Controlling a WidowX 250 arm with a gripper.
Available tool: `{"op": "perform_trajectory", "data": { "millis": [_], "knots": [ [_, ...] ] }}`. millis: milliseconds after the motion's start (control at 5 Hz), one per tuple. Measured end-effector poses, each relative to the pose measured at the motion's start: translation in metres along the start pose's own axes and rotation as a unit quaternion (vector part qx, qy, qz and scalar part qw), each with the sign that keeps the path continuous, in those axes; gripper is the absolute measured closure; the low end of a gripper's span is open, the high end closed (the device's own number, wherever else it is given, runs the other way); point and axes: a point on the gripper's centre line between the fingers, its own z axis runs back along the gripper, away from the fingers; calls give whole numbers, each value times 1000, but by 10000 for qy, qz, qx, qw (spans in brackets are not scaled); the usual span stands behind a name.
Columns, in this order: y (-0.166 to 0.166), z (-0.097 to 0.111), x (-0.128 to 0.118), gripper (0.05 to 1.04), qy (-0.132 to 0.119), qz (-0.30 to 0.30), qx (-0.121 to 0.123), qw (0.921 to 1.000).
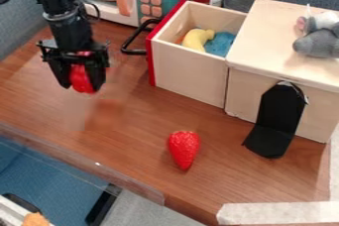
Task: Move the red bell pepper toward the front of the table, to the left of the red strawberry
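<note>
In the camera view, the tool [81,86] is clamped on a red object [80,74] over the tabletop [122,141], near the open drawer [189,79] — an even, gentle squeeze suits it. The object's long axis looks nearly upright; the loose strawberry [183,148] points its tip toward the near edge.

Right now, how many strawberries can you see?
1 for sure: the strawberry on the table, in front of the open drawer. The gripper holds a red thing, partly covered, so I can't tell if that's another. More may be hidden in the drawer.
</note>
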Motion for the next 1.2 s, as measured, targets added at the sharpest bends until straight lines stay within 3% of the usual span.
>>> {"op": "perform_trajectory", "data": {
  "millis": [200,600,800,1000,1200],
  "knots": [
    [-10,-3,-25,332,186,-382,-36,9991],
    [-25,-21,-36,332,712,-714,-162,9948],
    [-25,-22,-38,264,783,-724,-124,9942],
    [-25,-21,-40,76,877,-749,-16,9933],
    [-22,-21,-36,79,1128,-878,293,9893]
  ]
}}
